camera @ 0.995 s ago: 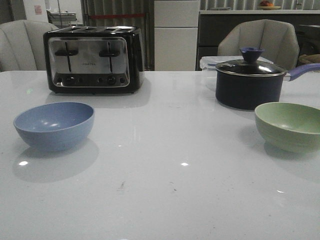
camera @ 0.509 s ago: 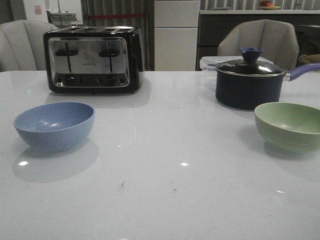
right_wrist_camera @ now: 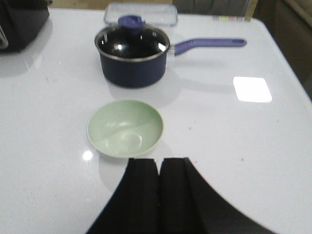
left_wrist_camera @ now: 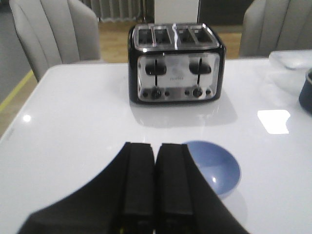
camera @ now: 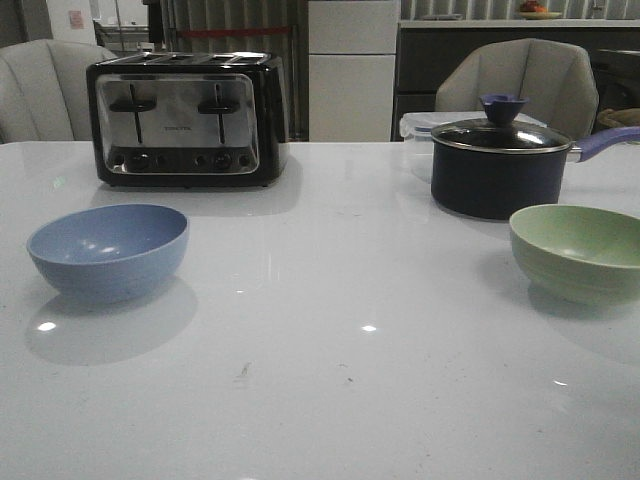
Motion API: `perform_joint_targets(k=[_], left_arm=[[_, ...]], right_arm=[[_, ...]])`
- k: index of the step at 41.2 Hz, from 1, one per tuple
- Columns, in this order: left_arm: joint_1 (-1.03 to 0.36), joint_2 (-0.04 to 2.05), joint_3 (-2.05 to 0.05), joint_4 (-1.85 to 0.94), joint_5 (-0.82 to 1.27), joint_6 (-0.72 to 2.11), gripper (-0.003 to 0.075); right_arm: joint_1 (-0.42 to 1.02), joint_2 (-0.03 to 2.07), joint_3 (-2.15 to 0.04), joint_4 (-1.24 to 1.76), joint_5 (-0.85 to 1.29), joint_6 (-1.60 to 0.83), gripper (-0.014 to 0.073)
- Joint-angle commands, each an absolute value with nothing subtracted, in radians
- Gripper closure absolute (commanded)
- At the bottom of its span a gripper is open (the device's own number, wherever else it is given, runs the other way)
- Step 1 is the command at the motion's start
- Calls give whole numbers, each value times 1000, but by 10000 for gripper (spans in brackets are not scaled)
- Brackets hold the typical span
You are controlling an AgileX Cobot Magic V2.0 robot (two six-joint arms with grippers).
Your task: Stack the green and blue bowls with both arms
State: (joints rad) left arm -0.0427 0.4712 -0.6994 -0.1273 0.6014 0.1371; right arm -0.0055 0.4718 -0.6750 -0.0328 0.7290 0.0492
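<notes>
The dusty blue bowl (camera: 108, 250) sits upright and empty on the white table at the left; it also shows in the left wrist view (left_wrist_camera: 214, 165). The pale green bowl (camera: 578, 250) sits upright and empty at the right edge; it also shows in the right wrist view (right_wrist_camera: 125, 127). My left gripper (left_wrist_camera: 155, 146) is shut and empty, held above the table just short of the blue bowl. My right gripper (right_wrist_camera: 159, 161) is shut and empty, above the table just short of the green bowl. Neither gripper shows in the front view.
A black and chrome toaster (camera: 185, 120) stands at the back left. A dark lidded saucepan (camera: 500, 165) with a purple handle stands behind the green bowl, with a clear plastic box (right_wrist_camera: 140, 13) behind it. Chairs stand beyond the table's far edge.
</notes>
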Motion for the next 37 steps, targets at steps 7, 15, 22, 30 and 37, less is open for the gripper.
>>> perform_joint_targets(k=[7,15,22,30,37], left_arm=[[-44,579,-728,-137,609,137,627],[-44,631,-728,-137,625,137,582],[-44,647,-728,-137,624,143,280],[-44,653,-728,-135,622,143,193],[-44,653,-728,-133,622,143,193]], right_arm=[[-6,607,-711,-49,709,48,566],[-6,696,-711,-49,716,48,501],[-6,795,-711,-49,700,48,180],[-9,952,-739,-38,678,48,86],[-9,1121,-829,-7,673,48,88]])
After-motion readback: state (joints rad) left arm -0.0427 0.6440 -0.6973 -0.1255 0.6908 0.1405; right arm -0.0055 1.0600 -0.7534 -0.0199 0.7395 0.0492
